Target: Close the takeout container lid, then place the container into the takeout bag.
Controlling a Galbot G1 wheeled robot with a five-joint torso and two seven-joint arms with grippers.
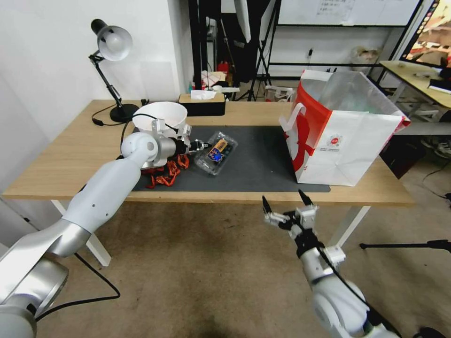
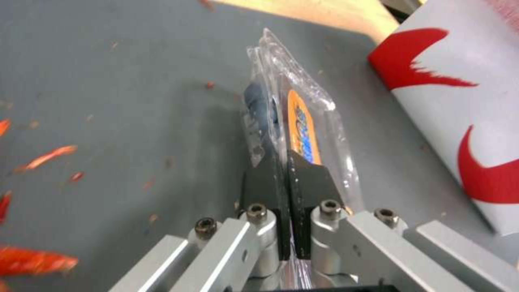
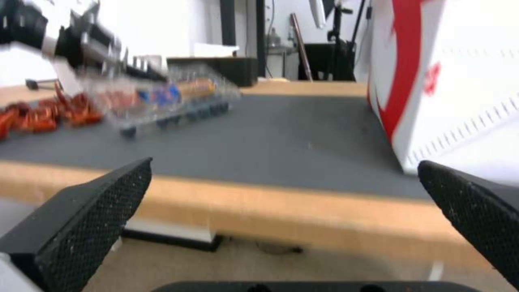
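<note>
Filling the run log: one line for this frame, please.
left gripper: shut on takeout container edge, over grey mat | lid: closed | right gripper: open, below table edge | takeout bag: upright, open

Container (image 1: 216,152) above mat (image 1: 263,159), left of bag (image 1: 345,136)

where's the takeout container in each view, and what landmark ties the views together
Head view: the takeout container is held above the dark mat, left of centre, at the left tool, which pinches its near edge.
Left wrist view: takeout container at centre, seen edge-on, lid down, clamped between the tool's black fingers.
Right wrist view: takeout container upper left, blurred, above the mat.
Shared landmark: the takeout bag with its red panels.
</note>
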